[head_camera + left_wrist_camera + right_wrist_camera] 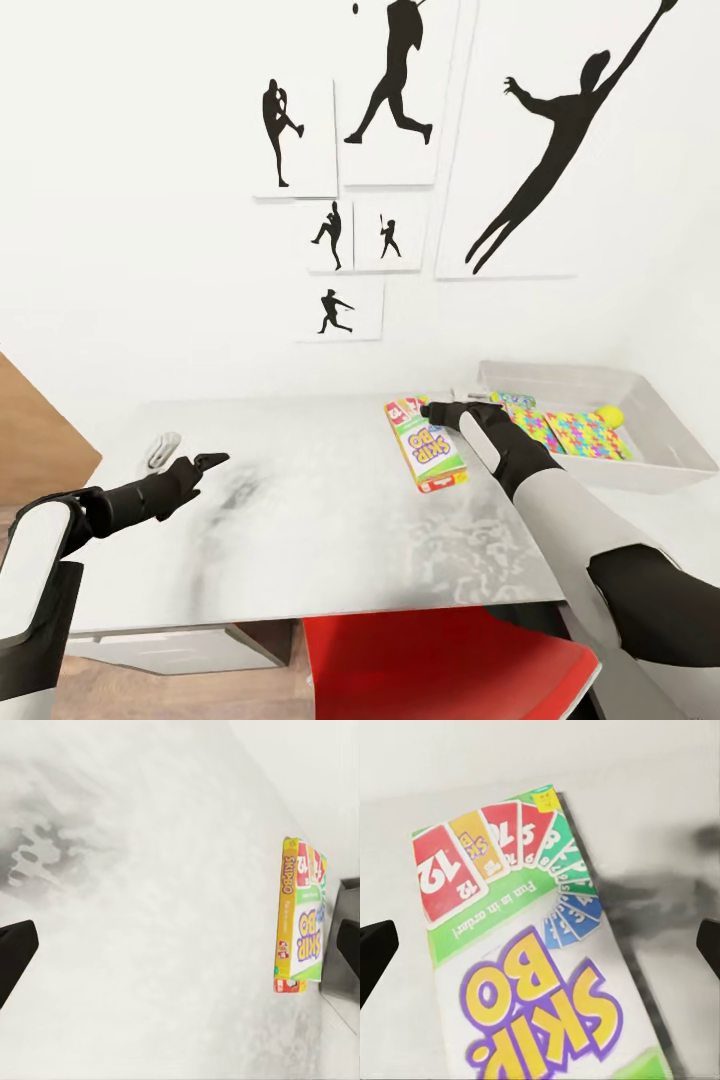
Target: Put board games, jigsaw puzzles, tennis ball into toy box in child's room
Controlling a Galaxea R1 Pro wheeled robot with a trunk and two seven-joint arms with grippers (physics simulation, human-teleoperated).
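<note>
The white-green-red "SKIP BO" board game (428, 446) lies flat on the pale-grey table (300, 540), just left of the toy box (640, 472). My right gripper (428, 408) hovers open over the game's far end. In the right wrist view, the right gripper (540, 945) has its fingers spread wide above the printed lid (532, 967). Two jigsaw puzzles (586, 436) (524, 414) and the tennis ball (610, 415) lie inside the toy box. My left gripper (210, 462) is open and empty over the table's left part, pointing toward the game (300, 916).
A small white-grey object (162, 448) lies on the table near my left gripper. A red chair (440, 655) stands under the table's front edge. A wooden panel (40, 430) is at the left. Framed silhouettes (390, 90) hang on the white wall behind.
</note>
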